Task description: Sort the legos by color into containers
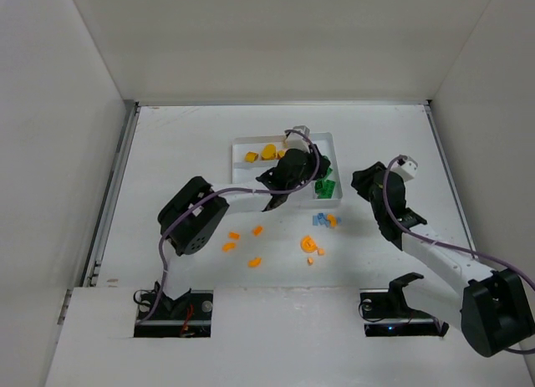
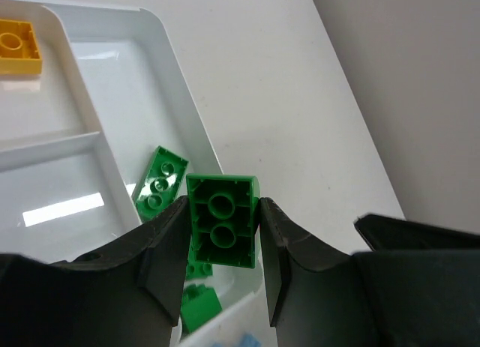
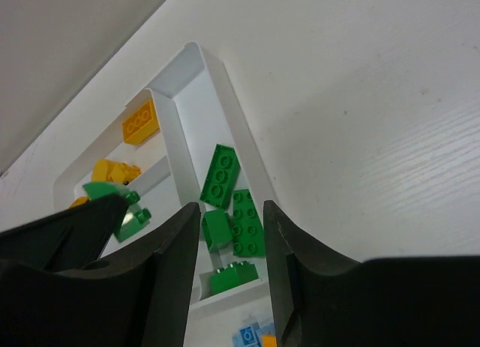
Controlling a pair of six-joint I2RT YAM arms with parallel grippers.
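Note:
The white tray (image 1: 237, 157) lies at mid table; it holds yellow bricks (image 1: 267, 151) on the left and green bricks (image 1: 326, 186) in its right section. My left gripper (image 1: 314, 168) is over that right section, shut on a green brick (image 2: 221, 223) held above the other green bricks (image 2: 160, 180). My right gripper (image 1: 362, 180) is open and empty, just right of the tray. In its view (image 3: 231, 212) the green bricks (image 3: 221, 171) lie past its fingers. Orange bits (image 1: 255, 262) and light-blue pieces (image 1: 321, 220) lie loose on the table in front of the tray.
White walls enclose the table on three sides. The tray's rim (image 2: 180, 92) runs behind the held brick. A yellow brick (image 2: 16, 43) lies in a far section. Another orange cluster (image 1: 309, 244) sits near the light-blue pieces.

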